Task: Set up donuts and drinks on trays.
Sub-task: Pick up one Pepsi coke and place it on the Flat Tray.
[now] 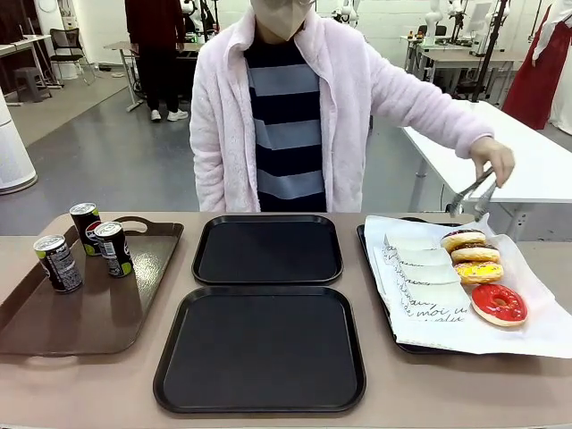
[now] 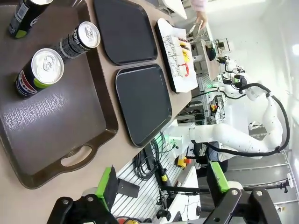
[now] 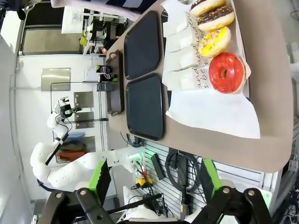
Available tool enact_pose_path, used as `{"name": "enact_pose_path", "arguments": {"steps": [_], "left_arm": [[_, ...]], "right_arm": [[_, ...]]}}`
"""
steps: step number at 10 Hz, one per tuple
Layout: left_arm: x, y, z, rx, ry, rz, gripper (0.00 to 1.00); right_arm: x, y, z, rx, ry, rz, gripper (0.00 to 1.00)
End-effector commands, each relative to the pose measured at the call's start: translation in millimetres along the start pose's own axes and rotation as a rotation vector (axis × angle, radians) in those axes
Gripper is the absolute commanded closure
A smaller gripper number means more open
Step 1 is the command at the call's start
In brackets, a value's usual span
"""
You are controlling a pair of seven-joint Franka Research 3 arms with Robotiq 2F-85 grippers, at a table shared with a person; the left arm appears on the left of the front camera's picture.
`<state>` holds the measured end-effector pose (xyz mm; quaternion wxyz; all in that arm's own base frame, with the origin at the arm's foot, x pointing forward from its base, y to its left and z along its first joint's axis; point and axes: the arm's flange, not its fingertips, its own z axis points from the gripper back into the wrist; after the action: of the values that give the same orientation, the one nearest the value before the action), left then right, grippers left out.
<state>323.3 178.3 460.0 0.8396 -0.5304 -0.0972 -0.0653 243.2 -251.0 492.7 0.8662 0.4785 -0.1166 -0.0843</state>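
Two black trays, one far [image 1: 268,250] and one near [image 1: 261,349], lie bare at the table's middle. Three drinks [image 1: 59,262] stand on a brown handled tray [image 1: 98,322] at the left. Several donuts, among them a red one [image 1: 499,304] and a yellow one [image 1: 478,272], rest on a paper-lined tray at the right. In the left wrist view, my left gripper [image 2: 163,184] hangs open off the table, on the near side of the brown tray and its cans [image 2: 39,72]. My right gripper [image 3: 154,179] is open too, off the table's edge near the red donut [image 3: 227,72].
The person stands at the far side, holding metal tongs [image 1: 474,192] over the donut tray's back corner. White paper holders [image 1: 420,268] lie beside the donuts. A white table [image 1: 536,170] stands behind on the right.
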Motion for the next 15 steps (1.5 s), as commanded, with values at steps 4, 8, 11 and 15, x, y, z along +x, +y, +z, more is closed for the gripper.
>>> {"name": "enact_pose_path", "arguments": {"steps": [4,8,11,15], "left_arm": [[0,0,-1,-0.007,0.007,-0.002,0.0],[4,-43,-6,0.431,0.093,-0.05,0.0],[42,-106,-36,0.774,0.19,-0.098,0.0],[90,-96,-109,1.223,0.196,-0.045,0.0]], "right_arm": [[1,-1,2,0.029,-0.006,0.005,0.0],[1,-1,2,0.029,-0.006,0.005,0.0],[1,-1,2,0.029,-0.006,0.005,0.0],[1,-1,2,0.029,-0.006,0.005,0.0]]}}
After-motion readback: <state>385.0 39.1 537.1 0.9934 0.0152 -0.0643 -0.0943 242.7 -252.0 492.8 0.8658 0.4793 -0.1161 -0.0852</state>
